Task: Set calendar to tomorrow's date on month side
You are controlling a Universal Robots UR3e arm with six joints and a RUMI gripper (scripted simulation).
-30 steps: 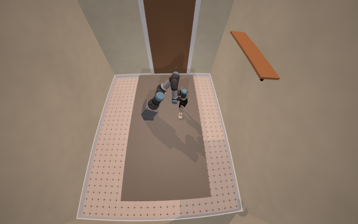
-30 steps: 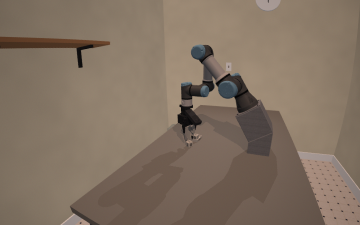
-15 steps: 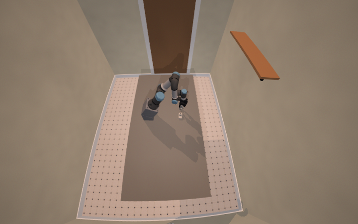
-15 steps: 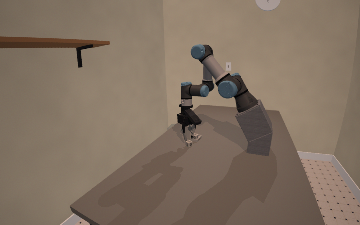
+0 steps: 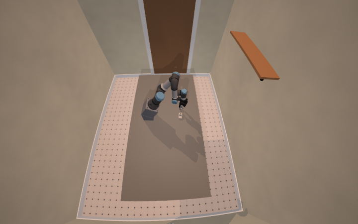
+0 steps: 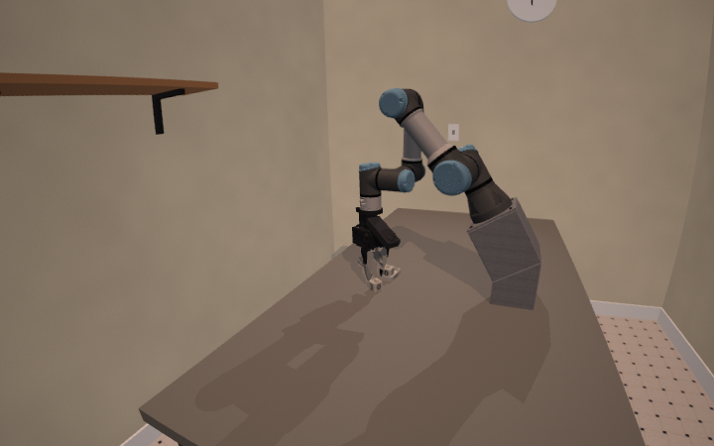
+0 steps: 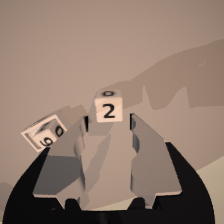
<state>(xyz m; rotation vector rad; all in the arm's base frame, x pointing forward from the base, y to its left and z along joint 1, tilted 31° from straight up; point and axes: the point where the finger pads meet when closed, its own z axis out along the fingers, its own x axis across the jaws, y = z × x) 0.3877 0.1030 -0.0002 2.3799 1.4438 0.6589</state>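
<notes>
A grey-brown table [image 5: 166, 171] [image 6: 420, 341] stands in a beige room, an orange shelf [image 5: 254, 55] [image 6: 105, 83] on the wall. The gripper [image 5: 181, 106] [image 6: 376, 276] [image 7: 108, 115] points down with its jaws partly open; whether they pinch anything I cannot tell. Just ahead of the fingertips in the wrist view is one cube [image 6: 375, 284] [image 7: 109, 110], a 2 facing up the lens, outside the tray. Near it sits the tray [image 6: 396, 275] [image 7: 31, 138], with the other cube [image 6: 388, 271] [image 7: 50, 135] in it, showing a 0.

No clear change against earlier pictures; any shift of hand [image 5: 181, 107] [image 6: 375, 275] [image 7: 109, 122] too small to tell
</notes>
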